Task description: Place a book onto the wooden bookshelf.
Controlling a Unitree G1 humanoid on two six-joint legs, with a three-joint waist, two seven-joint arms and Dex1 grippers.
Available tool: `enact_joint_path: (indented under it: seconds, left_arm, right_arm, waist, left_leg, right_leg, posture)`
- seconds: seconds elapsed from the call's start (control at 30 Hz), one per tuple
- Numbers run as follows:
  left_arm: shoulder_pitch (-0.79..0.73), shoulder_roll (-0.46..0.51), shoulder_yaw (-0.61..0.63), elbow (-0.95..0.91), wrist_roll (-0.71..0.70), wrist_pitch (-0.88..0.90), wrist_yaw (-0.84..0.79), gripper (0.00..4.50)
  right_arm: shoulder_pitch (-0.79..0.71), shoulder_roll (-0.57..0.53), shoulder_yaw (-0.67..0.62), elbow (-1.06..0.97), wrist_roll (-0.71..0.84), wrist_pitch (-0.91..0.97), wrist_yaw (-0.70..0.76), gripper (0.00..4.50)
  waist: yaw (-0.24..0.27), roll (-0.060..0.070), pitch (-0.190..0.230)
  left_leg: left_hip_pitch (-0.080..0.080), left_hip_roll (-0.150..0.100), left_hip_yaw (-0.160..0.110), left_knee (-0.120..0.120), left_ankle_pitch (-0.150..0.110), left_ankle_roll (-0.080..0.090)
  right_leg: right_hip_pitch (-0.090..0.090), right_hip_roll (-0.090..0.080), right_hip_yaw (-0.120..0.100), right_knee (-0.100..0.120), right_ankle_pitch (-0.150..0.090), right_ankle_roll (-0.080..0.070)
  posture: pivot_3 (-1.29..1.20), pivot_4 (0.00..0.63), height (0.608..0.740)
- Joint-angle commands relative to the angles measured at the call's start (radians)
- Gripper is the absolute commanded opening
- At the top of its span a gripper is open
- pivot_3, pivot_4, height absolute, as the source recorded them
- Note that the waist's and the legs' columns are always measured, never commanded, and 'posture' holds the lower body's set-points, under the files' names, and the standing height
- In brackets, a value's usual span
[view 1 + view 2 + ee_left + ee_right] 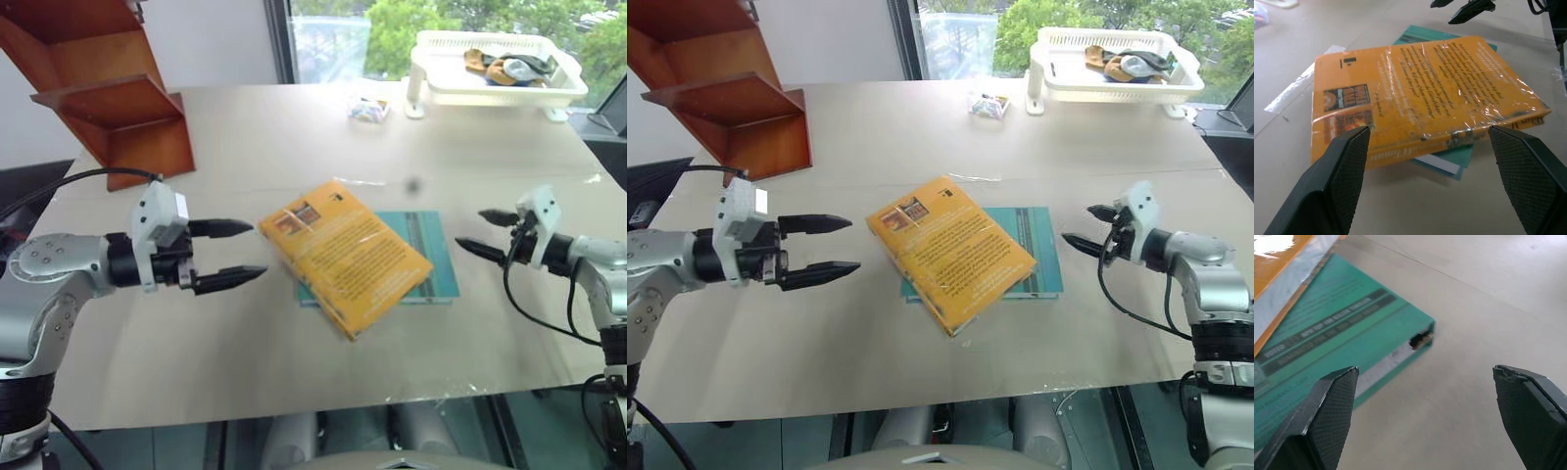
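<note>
The thick orange-yellow book (345,253) lies flat mid-table, askew on top of a thinner teal book (434,257). The reddish-brown wooden bookshelf (108,83) stands at the far left of the table. My left gripper (230,255) hovers just left of the book, open, its fingers pointing at the book's edge with nothing between them. In the left wrist view the book (1420,93) sits beyond the two spread fingertips (1347,161). My right gripper (487,233) is open to the right of the teal book (1337,333), apart from it.
A white plastic basket tray (490,69) holding small items sits at the far right by the window. A small wrapped packet (367,110) lies beside it. Bare tabletop surrounds the books.
</note>
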Motion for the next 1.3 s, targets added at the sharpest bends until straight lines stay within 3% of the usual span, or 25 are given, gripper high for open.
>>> enact_joint_path:
  seconds: [0.03, 0.3, 0.67, 1.13, 1.3]
  left_arm:
    - [0.004, 0.037, 0.052, 0.015, 0.012, -0.022, -0.026, 4.06]
    - [0.067, 0.071, 0.123, 0.039, 0.029, -0.028, -0.055, 4.06]
    - [0.091, 0.066, 0.138, 0.046, 0.049, -0.04, -0.056, 4.06]
    - [0.077, 0.061, 0.109, 0.08, 0.067, -0.055, -0.07, 4.06]
    - [0.06, 0.017, 0.089, 0.094, 0.025, -0.019, -0.05, 4.06]
  right_arm:
    - [-0.039, 0.009, 0.041, 0.008, -0.046, -0.114, 0.021, 4.5]
    - [-0.003, 0.032, 0.164, -0.037, -0.082, -0.212, 0.108, 4.5]
    - [0.063, 0.066, 0.227, -0.229, -0.032, -0.123, 0.13, 4.5]
    - [0.1, 0.062, 0.241, -0.29, -0.037, -0.094, 0.102, 4.5]
    - [0.104, 0.019, 0.201, -0.272, -0.02, -0.095, 0.105, 4.5]
  waist:
    - [0.0, 0.0, 0.0]
    - [0.002, -0.001, 0.0]
    - [0.003, -0.001, 0.0]
    - [0.003, -0.002, 0.0]
    - [0.005, -0.002, 0.0]
  left_leg:
    - [0.0, 0.0, 0.0, 0.0, 0.0, 0.0]
    - [0.0, 0.001, 0.0, 0.0, 0.0, 0.0]
    - [0.001, 0.004, 0.0, 0.0, 0.0, 0.0]
    - [0.001, 0.004, 0.0, 0.0, 0.0, 0.0]
    - [0.001, 0.004, 0.0, 0.001, 0.0, 0.0]
  right_leg:
    - [0.0, 0.0, 0.0, 0.0, 0.0, 0.0]
    - [0.0, 0.0, 0.0, 0.0, 0.0, 0.0]
    - [0.0, 0.0, -0.001, 0.0, 0.0, 0.0]
    - [0.0, 0.0, -0.001, 0.0, 0.0, 0.0]
    - [0.0, 0.0, -0.001, 0.0, 0.0, 0.0]
  posture:
    - [0.0, 0.15, 0.74]
    - [0.0, 0.15, 0.74]
    - [0.0, 0.15, 0.74]
    - [0.0, 0.15, 0.74]
    - [0.0, 0.15, 0.74]
